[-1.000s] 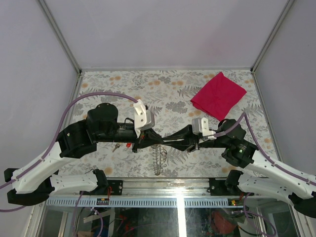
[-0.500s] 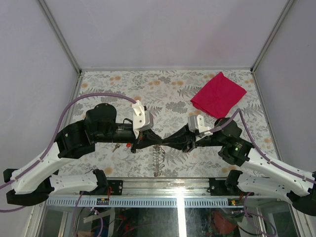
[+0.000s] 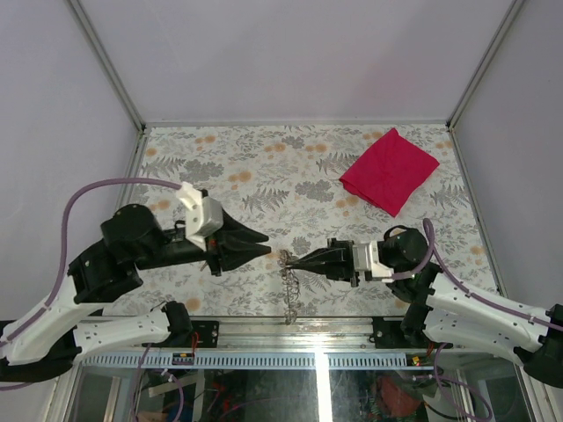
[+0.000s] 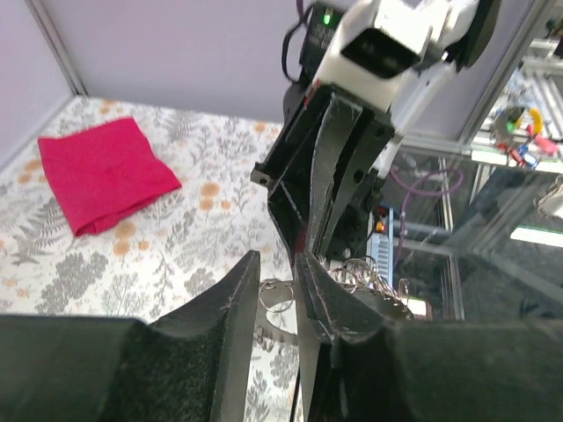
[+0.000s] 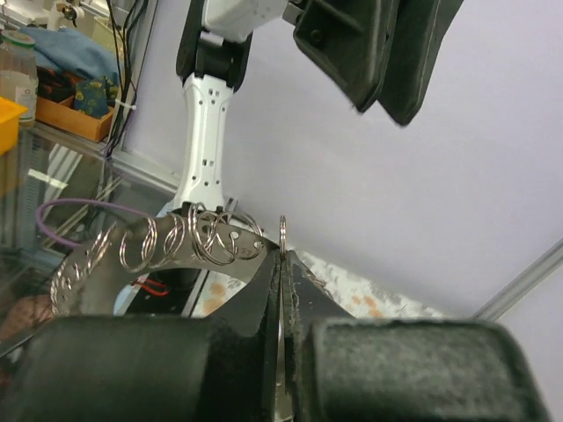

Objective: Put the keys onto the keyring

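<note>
Now my right tool (image 3: 297, 261) is clamped fully on the keyring (image 3: 288, 274), whose linked rings dangle above the bench (image 3: 264, 167). My left tool (image 3: 262, 239) hangs near it, jaws slightly parted, holding nothing. I cannot tell where the keys lie

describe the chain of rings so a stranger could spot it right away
Look at the floral table, near its front edge between the two arms. A chain of silver rings trails from the tip of the right end effector, which is shut on one ring. Unlike the flat red cloth at the back right, it is thin, shiny metal.
</note>
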Robot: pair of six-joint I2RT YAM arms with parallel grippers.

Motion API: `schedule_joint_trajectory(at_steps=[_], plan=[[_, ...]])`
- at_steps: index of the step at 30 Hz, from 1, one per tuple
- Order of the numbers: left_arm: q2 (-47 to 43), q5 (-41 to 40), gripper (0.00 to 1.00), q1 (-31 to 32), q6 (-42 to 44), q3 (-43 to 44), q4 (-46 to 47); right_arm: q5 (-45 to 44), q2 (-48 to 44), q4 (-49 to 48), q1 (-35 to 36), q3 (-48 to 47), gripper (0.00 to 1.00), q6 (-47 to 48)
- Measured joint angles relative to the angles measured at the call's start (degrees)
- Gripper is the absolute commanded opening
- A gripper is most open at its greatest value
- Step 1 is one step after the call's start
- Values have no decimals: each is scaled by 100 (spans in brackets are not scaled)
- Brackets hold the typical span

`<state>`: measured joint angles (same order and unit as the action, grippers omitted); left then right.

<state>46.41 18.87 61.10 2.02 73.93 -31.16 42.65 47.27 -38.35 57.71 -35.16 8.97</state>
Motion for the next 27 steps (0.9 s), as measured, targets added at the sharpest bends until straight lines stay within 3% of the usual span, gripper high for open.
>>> schedule_joint_trajectory(at_steps=[8, 17, 27], plan=[[-487, -105, 22, 0, -295, -345, 861, 339, 74, -1993, 0, 595, 0, 295], [-433, 212, 21, 0, -310, -487, 994, 592, 166, -2962, 0, 632, 0, 625], [-562, 627, 28, 0, -299, -608, 1169, 584, 804, -4564, 2, 647, 0, -260]])
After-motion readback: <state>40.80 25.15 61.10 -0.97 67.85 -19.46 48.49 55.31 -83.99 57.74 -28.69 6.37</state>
